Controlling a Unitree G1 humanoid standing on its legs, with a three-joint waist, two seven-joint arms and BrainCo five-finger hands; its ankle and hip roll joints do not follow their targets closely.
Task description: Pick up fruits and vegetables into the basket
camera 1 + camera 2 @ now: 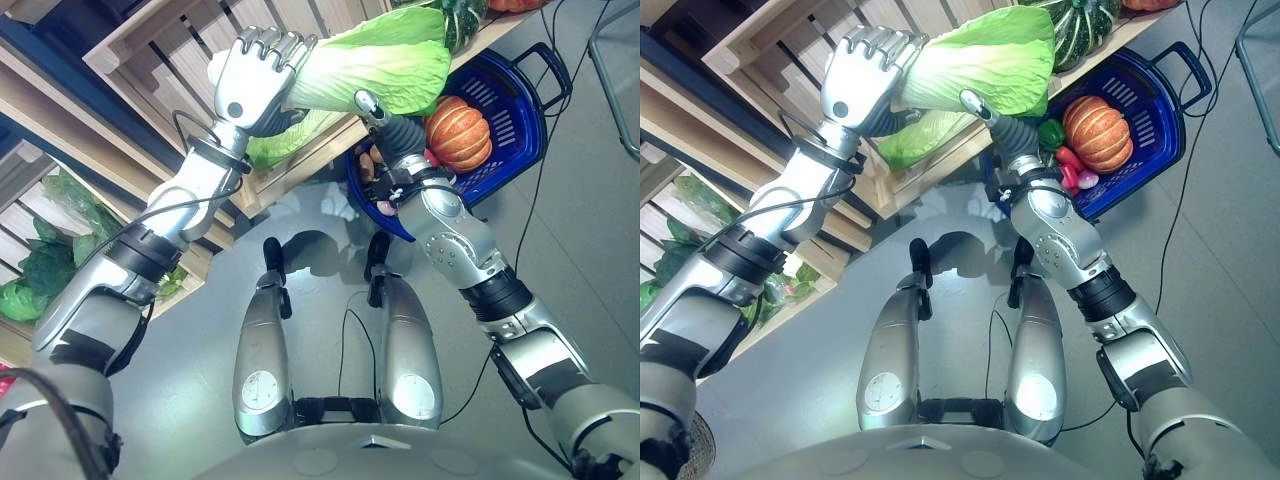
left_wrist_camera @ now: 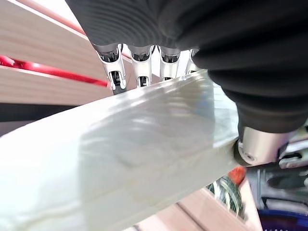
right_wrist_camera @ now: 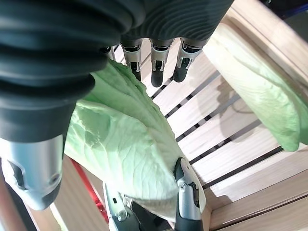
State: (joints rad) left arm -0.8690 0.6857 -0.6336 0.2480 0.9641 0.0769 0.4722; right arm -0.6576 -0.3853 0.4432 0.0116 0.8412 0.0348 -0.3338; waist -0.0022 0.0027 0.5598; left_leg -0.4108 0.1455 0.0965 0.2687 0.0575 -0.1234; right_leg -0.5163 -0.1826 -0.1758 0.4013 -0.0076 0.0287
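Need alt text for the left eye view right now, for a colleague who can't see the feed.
The left robot hand grips the white stalk end of a pale green napa cabbage, held up before the slatted wooden shelf. The right robot hand reaches beneath its leaves, above a blue plastic basket holding an orange pumpkin.

Silver-grey arms, dark ribbed wrist covers

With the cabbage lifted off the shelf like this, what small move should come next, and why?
Probably close the right hand on the cabbage so the left can let go. The left hand has its fingers curled round the white stalk end, the right hand supports the leafy end with straight fingers, and the basket, already holding a pumpkin, sits beyond the right arm.
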